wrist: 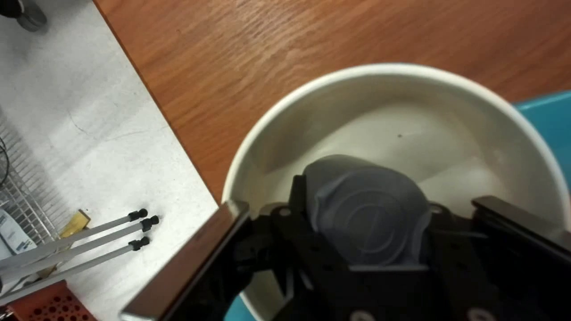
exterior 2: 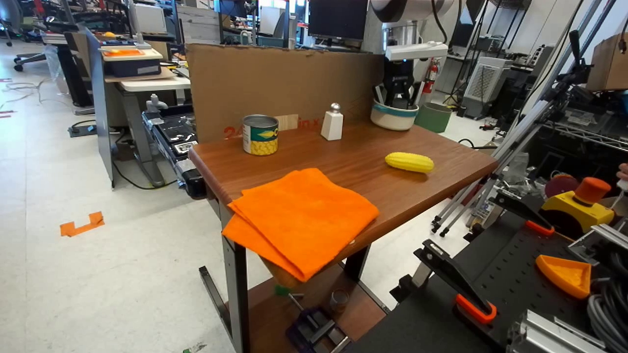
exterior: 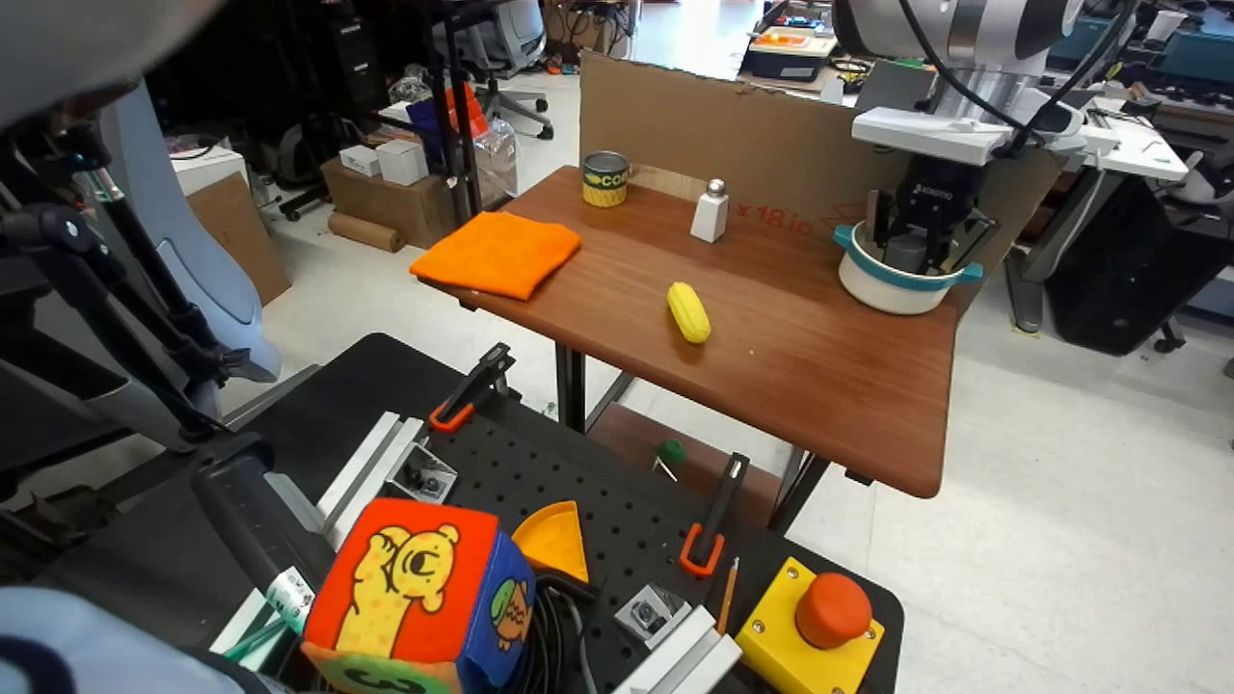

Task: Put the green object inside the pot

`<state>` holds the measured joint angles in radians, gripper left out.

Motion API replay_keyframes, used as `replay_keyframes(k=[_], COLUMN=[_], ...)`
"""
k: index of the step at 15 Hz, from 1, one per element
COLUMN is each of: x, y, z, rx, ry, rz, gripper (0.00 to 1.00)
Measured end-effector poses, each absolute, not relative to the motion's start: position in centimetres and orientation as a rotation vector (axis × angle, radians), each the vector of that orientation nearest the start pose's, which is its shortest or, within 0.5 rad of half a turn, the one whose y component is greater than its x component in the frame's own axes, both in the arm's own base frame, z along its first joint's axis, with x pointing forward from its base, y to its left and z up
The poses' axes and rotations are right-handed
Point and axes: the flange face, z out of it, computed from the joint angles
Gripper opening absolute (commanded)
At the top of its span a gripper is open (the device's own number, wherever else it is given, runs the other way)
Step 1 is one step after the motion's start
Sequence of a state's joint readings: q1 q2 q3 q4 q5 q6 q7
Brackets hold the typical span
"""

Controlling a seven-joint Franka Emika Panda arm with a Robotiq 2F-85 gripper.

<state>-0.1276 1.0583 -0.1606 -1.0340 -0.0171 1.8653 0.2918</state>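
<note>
The green object, a small dark grey-green cylindrical cup, sits between the fingers of my gripper in the wrist view. The fingers press on both its sides. In an exterior view the cup shows at the gripper, low inside the rim of the pot. The pot is white with a teal rim band and teal handles; its pale inside shows in the wrist view. In an exterior view the pot wall hides the cup and fingertips. Whether the cup touches the pot's floor cannot be told.
A yellow corn cob, a white shaker, a corn can and an orange cloth are on the brown table. A cardboard wall stands along the table's back, close to the pot. The pot is near a table edge.
</note>
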Motion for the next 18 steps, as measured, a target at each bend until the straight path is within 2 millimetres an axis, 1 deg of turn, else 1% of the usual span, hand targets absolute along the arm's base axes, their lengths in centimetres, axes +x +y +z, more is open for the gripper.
replay_keyframes(k=[1,3,5,6,8,10,13,15,16,18], x=[73.1,72.9,72.9,72.9,72.7,72.2,70.9,69.8,69.8,69.8], y=[-17.5,-17.2,-17.0,-16.9,-16.9,-16.9,-16.6,-16.3,-16.3,-16.3], z=[17.6,17.5,17.7,18.2,19.7,21.8,25.6,27.5,27.8,27.1], rx=[-3.18,-3.178,-3.18,-3.183,-3.191,-3.21,-3.213,-3.184,-3.185,-3.185], ry=[0.823,0.817,0.798,0.782,0.741,0.678,0.598,0.59,0.591,0.59], rz=[0.385,0.434,0.444,0.439,0.417,0.369,0.303,0.296,0.29,0.305], gripper=[0.73,0.85,0.97,0.99,1.0,1.0,1.0,1.0,1.0,1.0])
